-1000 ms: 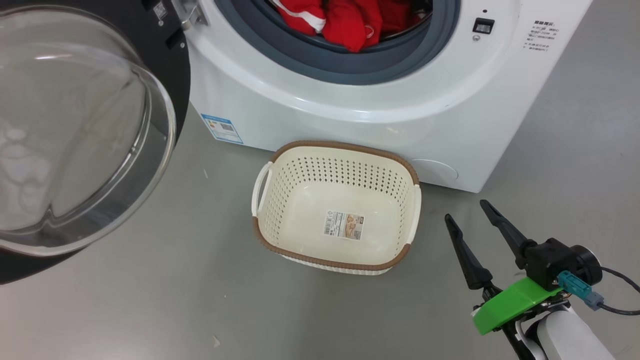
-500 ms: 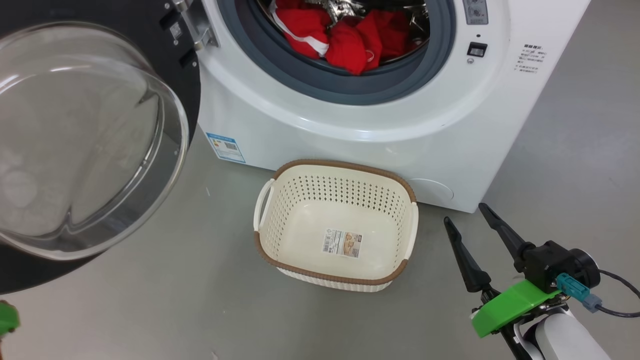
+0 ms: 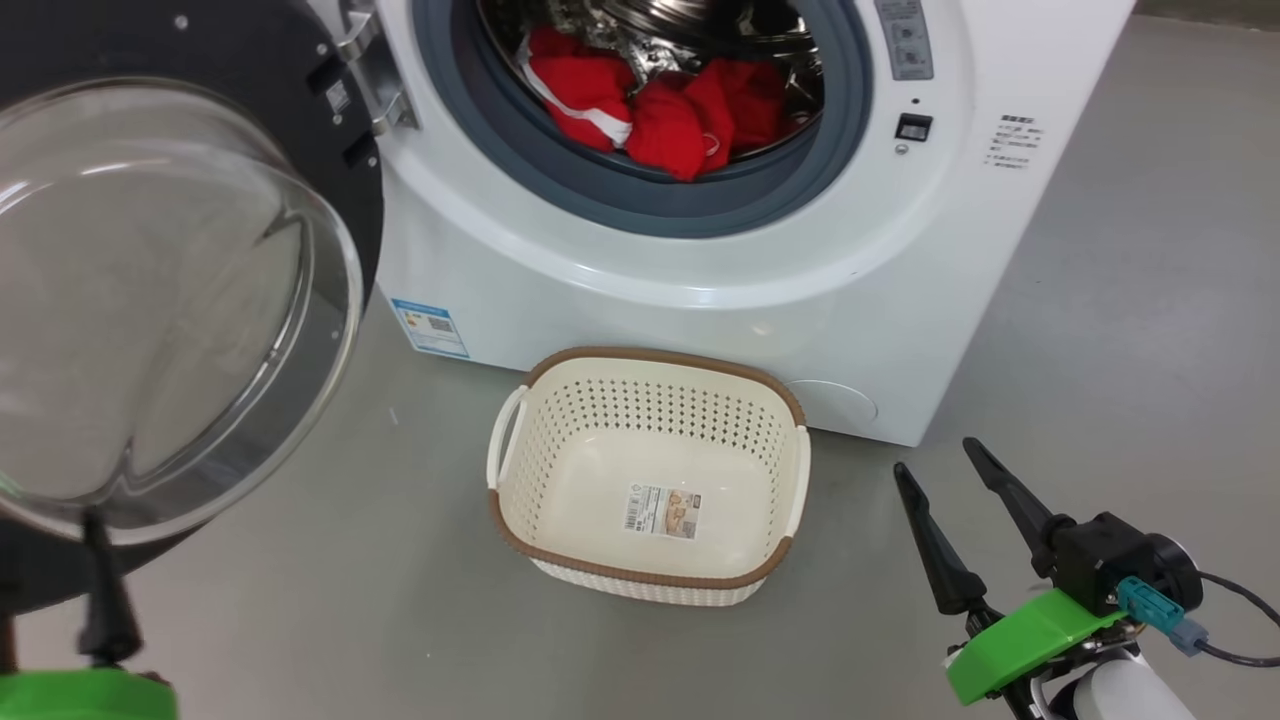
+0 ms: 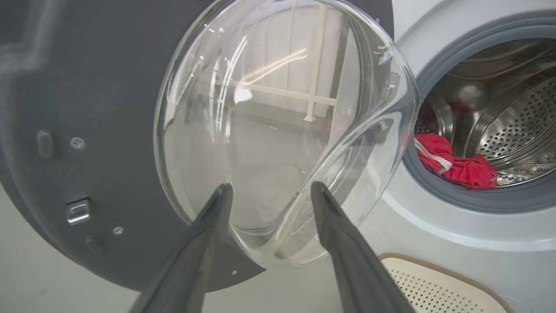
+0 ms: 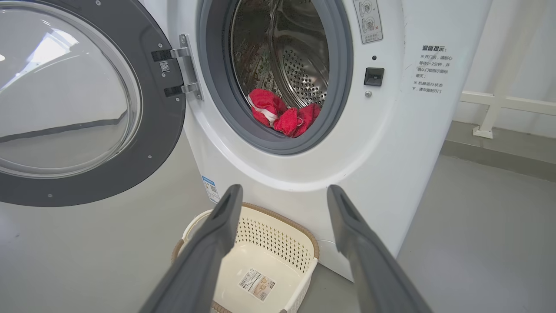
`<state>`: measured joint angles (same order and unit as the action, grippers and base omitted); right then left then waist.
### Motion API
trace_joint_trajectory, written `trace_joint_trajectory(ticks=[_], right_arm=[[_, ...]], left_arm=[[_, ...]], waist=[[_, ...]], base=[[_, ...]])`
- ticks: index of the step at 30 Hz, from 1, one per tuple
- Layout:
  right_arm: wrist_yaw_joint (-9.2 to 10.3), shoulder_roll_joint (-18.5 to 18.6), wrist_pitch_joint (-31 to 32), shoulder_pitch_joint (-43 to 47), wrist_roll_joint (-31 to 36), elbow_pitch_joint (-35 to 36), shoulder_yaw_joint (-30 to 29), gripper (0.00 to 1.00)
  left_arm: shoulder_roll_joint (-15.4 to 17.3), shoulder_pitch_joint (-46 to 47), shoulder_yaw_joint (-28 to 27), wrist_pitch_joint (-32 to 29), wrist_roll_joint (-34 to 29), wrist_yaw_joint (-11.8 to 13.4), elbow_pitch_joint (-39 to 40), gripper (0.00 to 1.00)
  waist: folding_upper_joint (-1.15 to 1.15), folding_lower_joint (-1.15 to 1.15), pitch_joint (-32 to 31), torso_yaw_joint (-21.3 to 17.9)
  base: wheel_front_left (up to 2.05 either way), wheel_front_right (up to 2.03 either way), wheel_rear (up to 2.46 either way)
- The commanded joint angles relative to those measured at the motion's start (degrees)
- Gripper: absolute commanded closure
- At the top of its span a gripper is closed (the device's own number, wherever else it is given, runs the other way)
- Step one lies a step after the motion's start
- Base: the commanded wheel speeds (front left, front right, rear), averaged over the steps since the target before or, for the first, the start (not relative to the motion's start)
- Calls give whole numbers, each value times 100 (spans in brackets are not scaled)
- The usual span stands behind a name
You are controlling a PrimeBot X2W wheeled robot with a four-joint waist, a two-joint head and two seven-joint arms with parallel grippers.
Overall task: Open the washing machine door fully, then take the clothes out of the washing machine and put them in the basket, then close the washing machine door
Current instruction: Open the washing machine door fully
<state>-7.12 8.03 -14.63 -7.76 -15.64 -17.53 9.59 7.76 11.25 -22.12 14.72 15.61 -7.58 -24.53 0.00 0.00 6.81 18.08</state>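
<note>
Lying in the washing machine (image 3: 700, 300), the clothes (image 3: 660, 125) number perhaps two. The basket (image 3: 660, 358) holds a label (image 3: 663, 511); my left gripper (image 4: 270, 186) and right gripper (image 3: 935, 458) gape.

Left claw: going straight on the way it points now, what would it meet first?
Probably the clear domed glass of the large round black-ringed washing machine door; the open left claw aims at its lower part. The gap is hard to judge.

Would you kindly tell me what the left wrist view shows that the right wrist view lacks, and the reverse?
Left wrist view: the silver latch and the open left end effector. Right wrist view: the hinge, the printed text, a paper label and the open right end effector. Shared: the washing machine door, the clothes, the basket.
</note>
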Motion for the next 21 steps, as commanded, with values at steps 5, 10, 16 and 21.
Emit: trace_joint_trajectory(ticks=[5,10,16,21], right_arm=[[-36,-77,-37,57,-8,184,-14,0],[-36,-117,-37,84,-8,232,-91,0],[-36,-151,-37,140,-14,279,-202,0],[-36,-184,-37,214,-28,310,-306,0]], left_arm=[[135,-349,400,28,128,9,621,0],[224,-593,795,28,266,9,913,0],[336,-779,1063,28,417,9,1070,0],[320,-919,1201,28,417,9,1112,0]], waist=[[0,0,-57,-245],[0,0,-110,-531],[0,0,-141,-864],[0,0,-186,-1217]], base=[[0,0,0],[0,0,0],[0,0,0],[0,0,0]])
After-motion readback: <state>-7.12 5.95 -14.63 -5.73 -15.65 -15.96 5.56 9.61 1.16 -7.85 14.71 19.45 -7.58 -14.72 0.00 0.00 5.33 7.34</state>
